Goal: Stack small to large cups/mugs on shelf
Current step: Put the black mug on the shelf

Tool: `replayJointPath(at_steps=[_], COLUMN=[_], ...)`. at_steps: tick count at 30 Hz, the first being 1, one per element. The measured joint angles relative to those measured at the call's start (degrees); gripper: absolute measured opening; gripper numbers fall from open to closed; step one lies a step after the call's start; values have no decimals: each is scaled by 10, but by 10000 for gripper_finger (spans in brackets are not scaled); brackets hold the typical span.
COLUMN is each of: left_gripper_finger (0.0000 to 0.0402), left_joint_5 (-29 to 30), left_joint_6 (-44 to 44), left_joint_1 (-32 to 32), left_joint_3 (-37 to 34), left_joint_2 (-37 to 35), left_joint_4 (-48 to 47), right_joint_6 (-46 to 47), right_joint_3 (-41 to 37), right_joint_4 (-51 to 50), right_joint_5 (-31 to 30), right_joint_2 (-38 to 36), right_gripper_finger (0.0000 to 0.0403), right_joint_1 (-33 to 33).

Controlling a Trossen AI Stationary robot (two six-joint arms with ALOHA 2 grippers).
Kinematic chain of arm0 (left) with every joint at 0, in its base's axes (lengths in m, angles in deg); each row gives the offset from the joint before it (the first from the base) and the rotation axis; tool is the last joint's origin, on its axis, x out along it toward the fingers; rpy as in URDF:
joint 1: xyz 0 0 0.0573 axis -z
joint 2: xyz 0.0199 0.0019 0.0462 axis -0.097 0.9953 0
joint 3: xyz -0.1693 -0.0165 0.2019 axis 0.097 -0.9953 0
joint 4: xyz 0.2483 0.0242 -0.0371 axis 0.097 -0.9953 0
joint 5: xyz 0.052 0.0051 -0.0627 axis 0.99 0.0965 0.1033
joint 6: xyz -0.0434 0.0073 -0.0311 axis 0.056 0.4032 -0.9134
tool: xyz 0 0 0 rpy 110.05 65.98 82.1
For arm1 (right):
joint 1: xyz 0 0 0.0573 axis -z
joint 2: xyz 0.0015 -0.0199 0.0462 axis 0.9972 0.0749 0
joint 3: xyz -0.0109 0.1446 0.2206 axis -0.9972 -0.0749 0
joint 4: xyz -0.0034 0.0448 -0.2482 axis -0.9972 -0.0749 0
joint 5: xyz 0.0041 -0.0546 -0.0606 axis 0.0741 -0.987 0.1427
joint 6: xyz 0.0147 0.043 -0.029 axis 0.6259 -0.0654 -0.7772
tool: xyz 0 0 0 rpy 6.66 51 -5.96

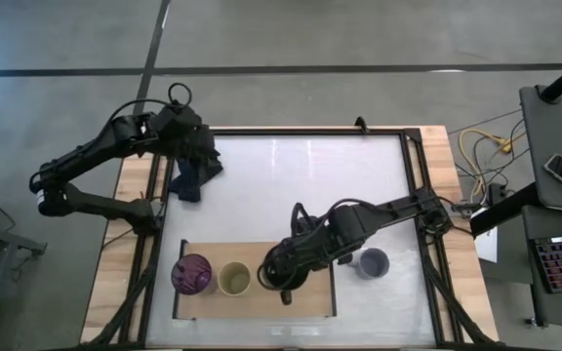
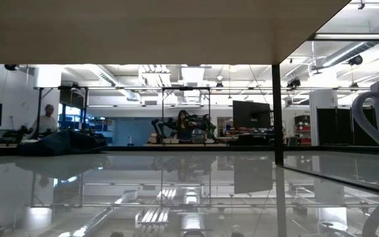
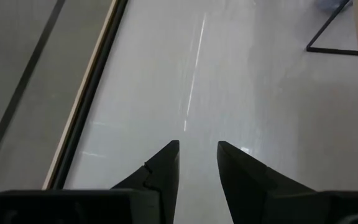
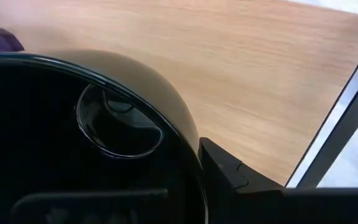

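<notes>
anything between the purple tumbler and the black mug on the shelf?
Yes: the beige cup stands between the purple tumbler and the black mug, which the right gripper holds over the shelf. The high view shows it.

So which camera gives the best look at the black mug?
The right wrist view: the black mug fills the picture, its rim pinched by the right gripper over the shelf. In the high view the right arm covers it partly. The low and left wrist views don't show it.
</notes>
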Motion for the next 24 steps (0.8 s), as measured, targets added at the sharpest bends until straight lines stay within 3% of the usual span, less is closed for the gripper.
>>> replayJointPath(at_steps=[6, 11, 24], left_gripper_finger=[95, 95, 95], left_joint_5=[0, 0, 0], left_joint_6=[0, 0, -11], left_joint_1=[0, 0, 0], left_joint_3=[-9, -33, -42], left_joint_2=[2, 1, -5], left_joint_4=[0, 0, 17], right_joint_6=[-7, 7, 40], right_joint_3=[0, -1, -2], right_joint_4=[-12, -79, -67], right_joint_5=[0, 5, 18], right_joint_2=[0, -3, -23], right_gripper_finger=[29, 29, 29], right_joint_1=[-4, -24, -34])
